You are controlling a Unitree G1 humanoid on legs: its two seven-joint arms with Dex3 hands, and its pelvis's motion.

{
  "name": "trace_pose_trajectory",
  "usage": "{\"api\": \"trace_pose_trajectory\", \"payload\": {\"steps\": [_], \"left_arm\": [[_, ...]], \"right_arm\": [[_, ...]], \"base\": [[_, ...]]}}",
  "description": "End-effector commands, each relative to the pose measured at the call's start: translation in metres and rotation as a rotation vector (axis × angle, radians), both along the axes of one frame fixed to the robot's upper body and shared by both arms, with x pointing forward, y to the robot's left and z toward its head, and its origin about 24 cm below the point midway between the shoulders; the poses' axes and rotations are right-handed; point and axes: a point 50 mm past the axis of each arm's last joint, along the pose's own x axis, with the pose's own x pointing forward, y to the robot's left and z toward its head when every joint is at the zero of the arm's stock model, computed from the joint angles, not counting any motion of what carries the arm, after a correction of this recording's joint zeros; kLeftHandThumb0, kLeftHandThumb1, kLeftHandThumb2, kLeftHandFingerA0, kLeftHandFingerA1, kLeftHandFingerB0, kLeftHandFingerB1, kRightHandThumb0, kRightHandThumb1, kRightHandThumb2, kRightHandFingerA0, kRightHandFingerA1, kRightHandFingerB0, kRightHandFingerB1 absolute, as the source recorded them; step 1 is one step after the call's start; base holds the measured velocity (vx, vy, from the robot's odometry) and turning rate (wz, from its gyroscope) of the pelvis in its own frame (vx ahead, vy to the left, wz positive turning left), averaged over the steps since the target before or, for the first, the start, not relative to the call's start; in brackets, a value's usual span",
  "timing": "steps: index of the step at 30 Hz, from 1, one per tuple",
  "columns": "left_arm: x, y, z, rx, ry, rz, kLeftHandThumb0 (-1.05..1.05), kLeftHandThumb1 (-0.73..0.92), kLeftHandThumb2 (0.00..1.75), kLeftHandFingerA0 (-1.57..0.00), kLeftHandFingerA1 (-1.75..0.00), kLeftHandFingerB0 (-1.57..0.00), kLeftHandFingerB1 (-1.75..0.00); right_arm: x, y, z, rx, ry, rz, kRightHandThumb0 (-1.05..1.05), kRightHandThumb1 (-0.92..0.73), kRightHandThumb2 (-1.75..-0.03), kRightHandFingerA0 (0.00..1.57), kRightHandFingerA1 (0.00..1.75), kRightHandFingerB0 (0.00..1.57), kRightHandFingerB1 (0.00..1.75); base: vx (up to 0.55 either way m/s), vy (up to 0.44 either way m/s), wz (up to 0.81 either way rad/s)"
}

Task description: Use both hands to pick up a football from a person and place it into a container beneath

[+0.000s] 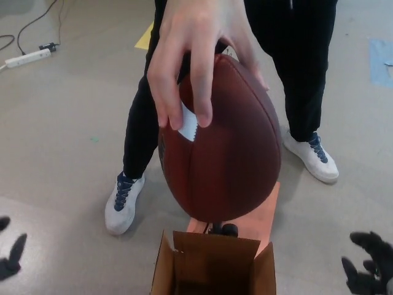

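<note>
**Clearly, the football is still to be taken from the person**

Low at the left edge, the left robot hand [11,253] is seen with its black fingers spread apart and nothing held between them. It hangs well apart from the ball, over the grey floor [55,147].

At the centre, the brown leather oval football [224,141] is held point-down from above by the person's hand [193,58], whose fingers are draped over its upper end and its white lacing. Directly beneath it, the open brown cardboard box [212,267] is waiting, flaps up, with a pinkish-orange board [263,215] behind it.

Low at the right edge, the right robot hand [368,264] is likewise spread and empty, well apart from the ball.

For the step to go well, both hands should probably be raised and brought inward together, so that the ball's widest part is met from opposite sides below the person's fingers. Even pressure is likely needed, since a smooth tapered ball could slip. Release over the box should be attempted only once the ball is firmly held.
</note>
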Motion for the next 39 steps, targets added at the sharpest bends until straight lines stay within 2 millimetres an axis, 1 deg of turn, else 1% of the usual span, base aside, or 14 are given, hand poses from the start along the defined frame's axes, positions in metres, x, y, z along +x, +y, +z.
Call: {"api": "trace_pose_trajectory", "payload": {"steps": [1,9,10,16,18,19,20,23,24,29,30,32,33,39], "left_arm": [[0.0,0.009,0.011,0.022,-0.059,-0.053,-0.77,0.88,0.69,-0.12,-0.27,-0.07,-0.2],[0.006,-0.001,0.02,-0.11,-0.213,-0.082,-0.9,0.82,1.12,-0.05,-0.13,-0.05,-0.11],[0.01,-0.006,0.024,-0.147,-0.265,-0.106,-0.92,0.84,1.15,-0.03,-0.11,-0.03,-0.09],[0.015,-0.044,0.045,-0.334,-0.498,-0.248,-0.95,0.79,1.11,-0.08,-0.16,-0.09,-0.13],[0.012,-0.067,0.056,-0.333,-0.552,-0.336,-0.91,0.78,1.12,-0.09,-0.3,-0.08,-0.2],[0.011,-0.073,0.059,-0.331,-0.567,-0.357,-0.91,0.78,1.12,-0.09,-0.3,-0.08,-0.2],[0.009,-0.082,0.064,-0.329,-0.586,-0.382,-0.91,0.77,1.12,-0.09,-0.28,-0.09,-0.23],[0.007,-0.1,0.076,-0.342,-0.61,-0.423,-0.92,0.77,1.13,-0.09,-0.25,-0.08,-0.24],[0.007,-0.106,0.08,-0.336,-0.621,-0.445,-0.93,0.77,1.13,-0.09,-0.25,-0.08,-0.24],[0.003,-0.12,0.092,-0.34,-0.654,-0.502,-0.92,0.76,1.12,-0.13,-0.3,-0.03,-0.25],[0.002,-0.126,0.096,-0.351,-0.667,-0.518,-0.88,0.73,1.11,-0.1,-0.34,-0.03,-0.27],[0.003,-0.129,0.098,-0.354,-0.671,-0.524,-0.92,0.75,1.12,-0.12,-0.34,-0.03,-0.26],[0.003,-0.131,0.1,-0.349,-0.673,-0.532,-0.84,0.71,1.11,-0.04,-0.35,0.0,-0.28],[0.003,-0.143,0.105,-0.36,-0.678,-0.545,-0.91,0.74,1.11,-0.1,-0.4,0.0,-0.27]], "right_arm": [[0.002,-0.011,0.008,-0.06,-0.081,0.004,-0.69,-0.92,-0.72,0.24,0.34,0.05,0.19],[0.021,-0.005,0.039,0.135,-0.383,-0.062,-0.75,-0.92,-0.75,0.22,0.35,0.0,0.15],[0.025,-0.001,0.05,0.193,-0.472,-0.061,-0.84,-0.85,-1.16,0.1,0.43,0.0,0.13],[0.018,0.033,0.088,0.341,-0.757,0.092,-0.87,-0.86,-1.17,0.11,0.33,0.0,0.09],[0.009,0.05,0.097,0.376,-0.787,0.172,-0.8,-0.92,-0.77,0.06,0.26,0.0,0.01],[0.005,0.054,0.101,0.387,-0.796,0.194,-0.8,-0.92,-0.77,0.06,0.26,0.0,0.01],[0.001,0.061,0.106,0.401,-0.808,0.225,-0.91,-0.86,-1.17,0.1,0.23,0.0,0.07],[-0.007,0.075,0.121,0.422,-0.832,0.294,-0.93,-0.85,-1.17,0.17,0.28,0.0,0.07],[-0.01,0.081,0.127,0.431,-0.836,0.315,-0.85,-0.92,-0.74,0.11,0.28,0.0,0.0],[-0.016,0.097,0.136,0.441,-0.856,0.38,-0.82,-0.92,-0.78,0.07,0.27,0.0,0.0],[-0.017,0.105,0.14,0.463,-0.867,0.401,-0.88,-0.79,-1.13,0.12,0.3,0.0,0.1],[-0.018,0.11,0.143,0.477,-0.874,0.414,-0.86,-0.78,-1.12,0.09,0.31,0.0,0.11],[-0.019,0.113,0.144,0.48,-0.879,0.424,-0.82,-0.92,-0.77,0.1,0.29,0.0,0.0],[-0.019,0.121,0.149,0.497,-0.871,0.453,-0.83,-0.75,-0.95,0.09,0.31,0.0,0.0]], "base": [[0.09,-0.002,0.02],[0.07,-0.004,0.01],[0.0,0.0,0.0],[0.0,0.0,0.0],[0.0,0.0,0.0],[0.0,0.0,0.0],[0.0,0.0,0.0],[0.0,0.0,0.0],[0.0,0.0,0.0],[0.0,0.0,0.0],[0.0,0.0,0.0],[0.0,0.0,0.0],[0.0,0.0,0.0],[0.0,0.0,0.0]]}}
